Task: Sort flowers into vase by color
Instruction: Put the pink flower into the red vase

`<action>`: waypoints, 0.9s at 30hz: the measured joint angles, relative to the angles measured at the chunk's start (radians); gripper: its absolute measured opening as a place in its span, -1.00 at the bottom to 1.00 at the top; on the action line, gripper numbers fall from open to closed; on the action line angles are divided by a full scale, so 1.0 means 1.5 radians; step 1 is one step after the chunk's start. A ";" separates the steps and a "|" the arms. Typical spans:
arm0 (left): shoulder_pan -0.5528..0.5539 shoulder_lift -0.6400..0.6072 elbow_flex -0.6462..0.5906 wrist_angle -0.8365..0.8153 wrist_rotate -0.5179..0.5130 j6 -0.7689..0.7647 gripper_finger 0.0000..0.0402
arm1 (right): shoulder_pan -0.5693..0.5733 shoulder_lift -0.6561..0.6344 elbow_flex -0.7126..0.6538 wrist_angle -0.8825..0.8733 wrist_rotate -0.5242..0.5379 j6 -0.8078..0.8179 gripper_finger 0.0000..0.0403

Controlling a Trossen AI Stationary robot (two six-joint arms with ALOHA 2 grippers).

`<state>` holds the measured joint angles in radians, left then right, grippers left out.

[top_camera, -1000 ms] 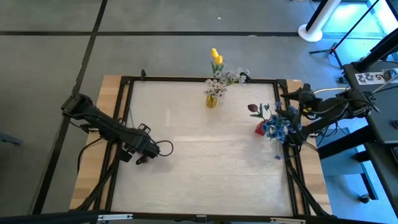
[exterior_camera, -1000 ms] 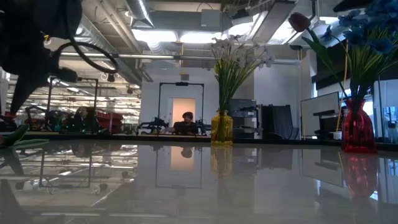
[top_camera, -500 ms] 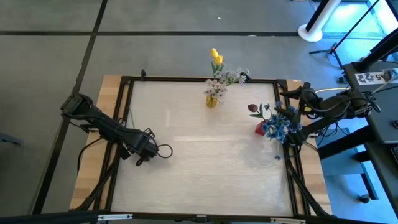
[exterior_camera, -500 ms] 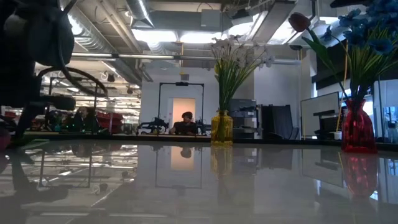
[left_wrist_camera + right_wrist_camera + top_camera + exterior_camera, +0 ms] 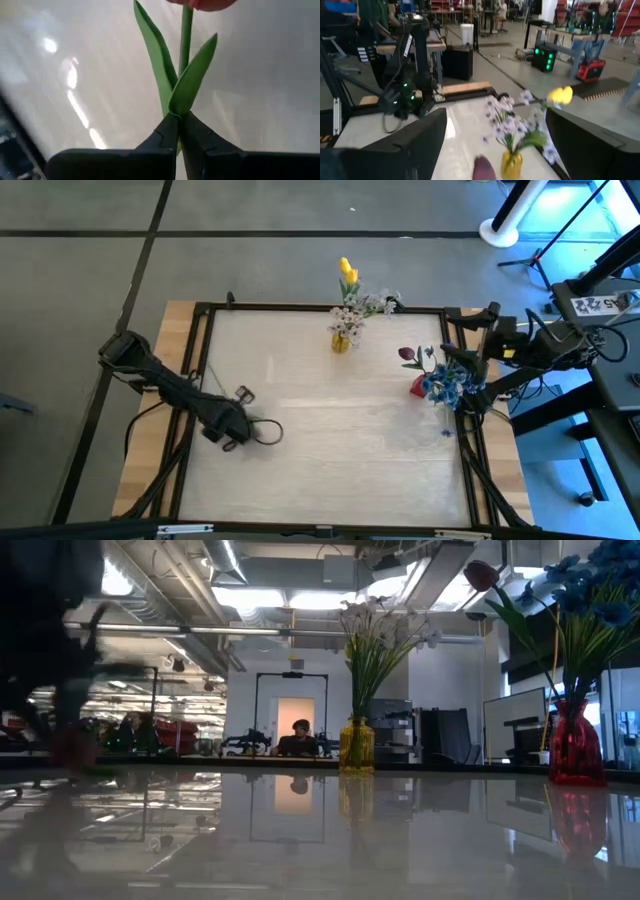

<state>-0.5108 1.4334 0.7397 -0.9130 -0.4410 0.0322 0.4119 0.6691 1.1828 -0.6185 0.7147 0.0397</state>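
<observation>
My left gripper (image 5: 179,117) is shut on a dark red tulip, whose green stem and two leaves run up to the red bud (image 5: 202,4). It works at the table's left side (image 5: 226,436). In the low view the bud is a red blur (image 5: 75,745). At the far edge, a yellow vase (image 5: 341,340) holds white sprigs and yellow tulips (image 5: 347,272). A red vase (image 5: 418,386) at the right holds blue clusters (image 5: 447,385) and a red bud (image 5: 406,355). Beside the red vase, my right gripper (image 5: 490,145) stands open with nothing between its fingers. My left gripper pinches the tulip's green stem between its two fingers, just below where the two leaves part (image 5: 176,107). The stem runs on ahead of the fingertips, with the bud at its far end. Whether the flower is clear of the table, I cannot tell.
A black frame (image 5: 200,340) runs around the pale table top. A cable loop (image 5: 268,430) hangs beside my left gripper. The table's middle and near part (image 5: 340,450) are bare. A person (image 5: 301,730) sits in the room behind the table.
My left gripper has shut on the tulip's stem and has moved a little toward the table's middle. The red bud has moved with it toward the right in the low view. My right arm has shifted slightly toward the far edge and has stayed open.
</observation>
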 joint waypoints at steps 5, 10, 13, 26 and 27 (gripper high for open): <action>-0.008 -0.014 0.118 0.049 -0.093 -0.084 -0.98 | 0.000 0.060 0.000 0.064 -0.025 -0.035 0.69; 0.011 -0.046 0.192 0.288 -0.106 -0.221 -0.99 | 0.000 0.160 0.000 0.143 -0.081 -0.079 0.69; 0.004 -0.051 0.177 0.517 -0.098 -0.199 -0.99 | 0.001 0.232 0.000 0.179 -0.118 -0.087 0.69; 0.019 -0.021 0.020 1.041 -0.096 -0.071 -1.00 | 0.013 0.473 -0.001 0.386 -0.157 -0.061 0.67; 0.026 -0.019 0.018 1.040 -0.097 -0.070 -1.00 | 0.008 0.490 -0.001 0.425 -0.153 -0.061 0.66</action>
<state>-0.4711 1.4052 0.7671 0.6477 -0.5858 -0.0730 0.4243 1.4040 1.1816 0.0191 0.4848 -0.0525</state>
